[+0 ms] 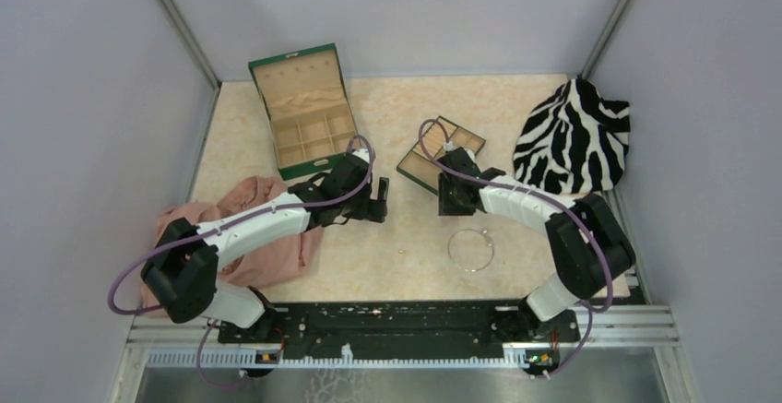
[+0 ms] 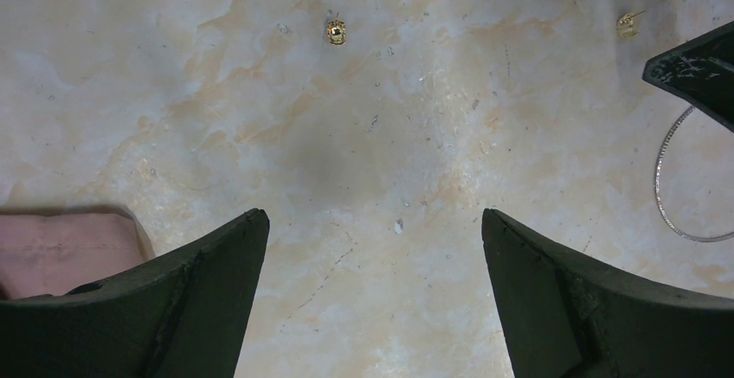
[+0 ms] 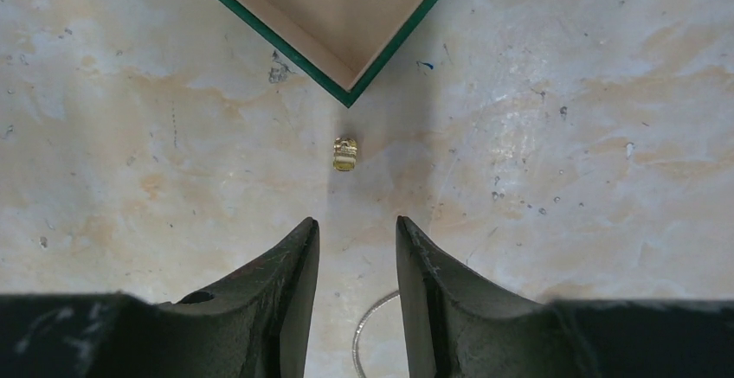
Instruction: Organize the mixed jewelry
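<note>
Your right fingers [image 3: 296,261] stand a narrow gap apart with nothing between them. The gold piece [image 3: 345,154] lies on the table [image 3: 130,136] straight ahead of that gap, in the middle of the right wrist view and a touch left of the gap's centre line. Its slightly longer side runs up and down the frame, in line with your approach, so the fingers would close across its narrower side. That lineup is what the pick turns on: go forward and down, and nudge a little left.

Watch the edge beyond it. The tray [image 3: 407,23] points its green corner at the piece from the top of the frame, near but not touching, so there is little room to overshoot. To either side the table is bare. The hoop [image 3: 370,330] lies flat behind the tips, at the bottom of the frame, apart from them and out of the way of a forward move.

Your left fingers [image 2: 221,261] are spread wide and hold nothing. They hang over bare table, with a second bead [image 2: 336,32] ahead of them at the upper middle of the left wrist view, just left of centre. The pink cloth [image 2: 61,244] sits at the lower left beside the left tip.

From above, the right arm looks nearer the gold piece by the tray, and the left arm nearer the lone bead. Between the two arms the table gives free room.
</note>
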`<state>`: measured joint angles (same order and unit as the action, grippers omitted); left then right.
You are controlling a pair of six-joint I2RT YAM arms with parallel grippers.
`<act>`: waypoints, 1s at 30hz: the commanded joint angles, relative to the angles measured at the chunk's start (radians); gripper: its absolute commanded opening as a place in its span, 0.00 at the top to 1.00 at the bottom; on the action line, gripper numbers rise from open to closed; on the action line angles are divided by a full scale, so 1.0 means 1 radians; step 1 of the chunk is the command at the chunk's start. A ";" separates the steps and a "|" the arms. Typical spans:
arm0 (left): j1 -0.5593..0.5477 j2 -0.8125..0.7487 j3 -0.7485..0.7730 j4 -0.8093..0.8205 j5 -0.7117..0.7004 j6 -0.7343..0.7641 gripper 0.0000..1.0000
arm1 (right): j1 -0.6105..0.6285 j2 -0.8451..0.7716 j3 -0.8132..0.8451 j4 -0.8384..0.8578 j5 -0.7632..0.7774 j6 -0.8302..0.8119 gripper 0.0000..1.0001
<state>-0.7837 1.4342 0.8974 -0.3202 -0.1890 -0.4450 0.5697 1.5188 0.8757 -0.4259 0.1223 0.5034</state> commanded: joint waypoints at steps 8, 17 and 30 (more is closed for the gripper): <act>0.000 -0.015 0.019 -0.001 -0.012 0.009 0.01 | 0.032 0.125 0.098 0.068 0.077 0.014 0.62; -0.001 -0.017 0.012 0.004 -0.018 0.015 0.01 | 0.033 0.183 0.129 0.062 0.097 0.019 0.70; 0.000 -0.007 0.011 0.010 -0.010 0.015 0.01 | 0.032 0.148 0.131 0.039 0.104 0.041 0.88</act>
<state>-0.7837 1.4342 0.8989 -0.3218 -0.1951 -0.4397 0.5873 1.6867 0.9710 -0.3866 0.2146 0.5285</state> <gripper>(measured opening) 0.988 0.156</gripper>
